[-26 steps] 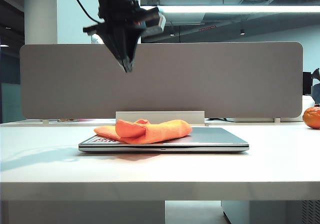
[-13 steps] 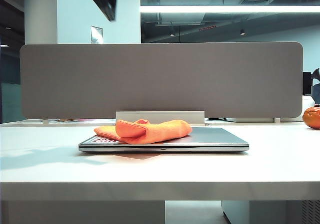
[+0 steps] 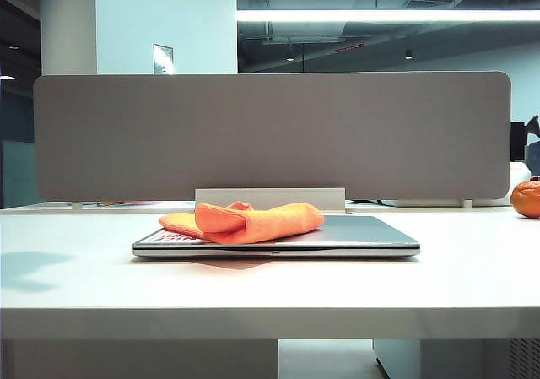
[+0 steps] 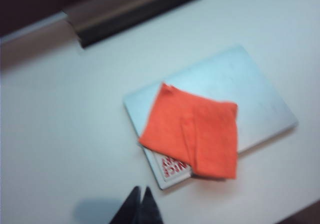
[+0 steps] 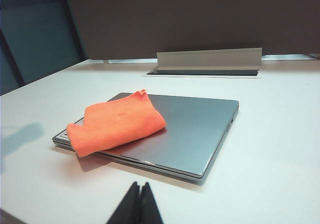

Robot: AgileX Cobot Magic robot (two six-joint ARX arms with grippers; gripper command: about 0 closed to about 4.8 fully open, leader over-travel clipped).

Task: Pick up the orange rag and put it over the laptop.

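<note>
Well, the orange rag (image 3: 245,221) already lies folded on one end of the closed laptop (image 3: 371,235), on the tabletop (image 3: 84,269). It looks soft and light, likely to sag; a raised fold would be the easiest place to pinch. The left hand (image 4: 140,196) hovers high, fingers clenched and empty. The right hand (image 5: 138,190) sits low nearby, likewise closed.
</note>
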